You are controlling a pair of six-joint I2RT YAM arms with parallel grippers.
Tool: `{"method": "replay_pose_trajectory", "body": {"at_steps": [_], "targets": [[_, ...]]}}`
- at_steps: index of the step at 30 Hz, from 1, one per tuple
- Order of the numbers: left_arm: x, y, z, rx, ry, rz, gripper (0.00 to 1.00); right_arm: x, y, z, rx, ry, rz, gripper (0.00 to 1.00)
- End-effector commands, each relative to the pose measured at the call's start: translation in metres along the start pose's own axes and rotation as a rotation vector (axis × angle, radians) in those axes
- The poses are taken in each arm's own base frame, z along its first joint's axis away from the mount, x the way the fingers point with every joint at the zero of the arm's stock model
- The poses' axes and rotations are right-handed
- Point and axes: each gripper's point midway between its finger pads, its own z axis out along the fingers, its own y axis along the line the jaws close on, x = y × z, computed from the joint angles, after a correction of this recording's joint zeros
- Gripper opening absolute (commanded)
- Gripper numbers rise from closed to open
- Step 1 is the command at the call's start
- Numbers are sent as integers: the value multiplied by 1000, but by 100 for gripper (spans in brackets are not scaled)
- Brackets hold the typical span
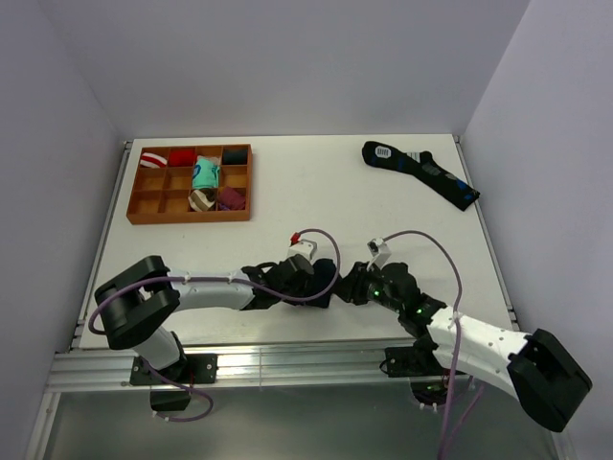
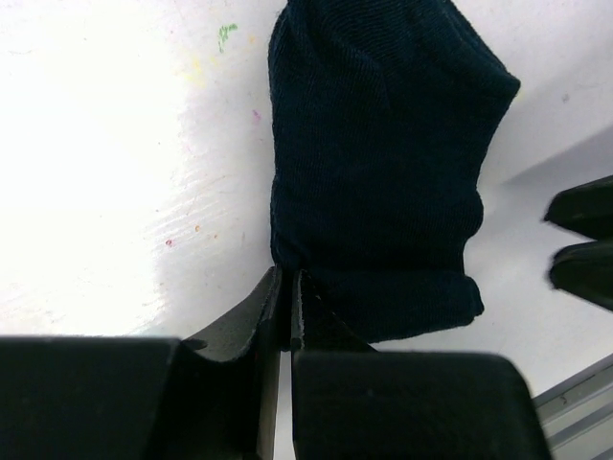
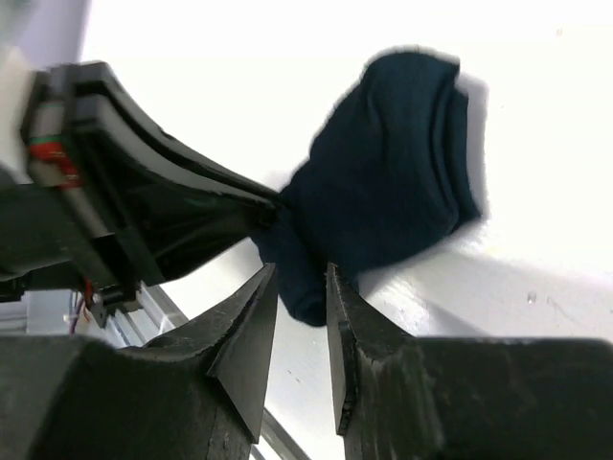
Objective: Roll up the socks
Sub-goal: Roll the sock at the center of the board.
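**Both jaws at the near end, socks running away from me**

Overhead first: the table has both arms meeting at its near middle. The left arm reaches in from its side and the right arm from the other, wrists almost touching. From up there the socks are mostly lost under the wrists, so I switch to the wrist cameras.

There they are: the socks, one dark navy bundle lying flat on the table. Its long axis runs straight away from the left jaws, with a rounded far end and a thicker, folded near end. The right arm sees the same bundle stretching up and away from its own tips.

The left jaws are pinched almost shut, with only a sliver between them. The near-left corner of the socks is caught in that pinch. From the right wrist I can see the fabric drawn to a point at those tips, so I call it held.

The right jaws stand part open and grip nothing. The thick near fold sits just off their tips, in line with the gap. I can't tell whether fabric touches either finger.

So here is what the next move turns on, as I read it. Both jaws crowd one end and the bulk lies beyond them, so any roll must travel outward along that long axis. The left arm has the corner; the right is the one free to work the fold.
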Motion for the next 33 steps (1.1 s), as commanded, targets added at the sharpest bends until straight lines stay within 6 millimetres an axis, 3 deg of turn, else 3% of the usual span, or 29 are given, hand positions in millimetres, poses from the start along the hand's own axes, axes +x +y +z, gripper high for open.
{"method": "replay_pose_trajectory", "body": {"at_steps": [1, 7, 15, 27, 33], "targets": [[22, 11, -5, -46, 115, 78, 9, -13, 8, -5, -51, -100, -66, 35], [17, 9, -11, -57, 132, 97, 9, -16, 23, -2, -108, -168, -133, 36], [13, 7, -13, -60, 137, 102, 10, 14, 57, 19, -119, -107, -265, 35], [12, 4, -11, -52, 145, 103, 9, 20, 72, 26, -87, -130, -387, 36], [14, 2, -10, -46, 151, 98, 9, 22, 69, 30, -87, -138, -411, 37]]}}
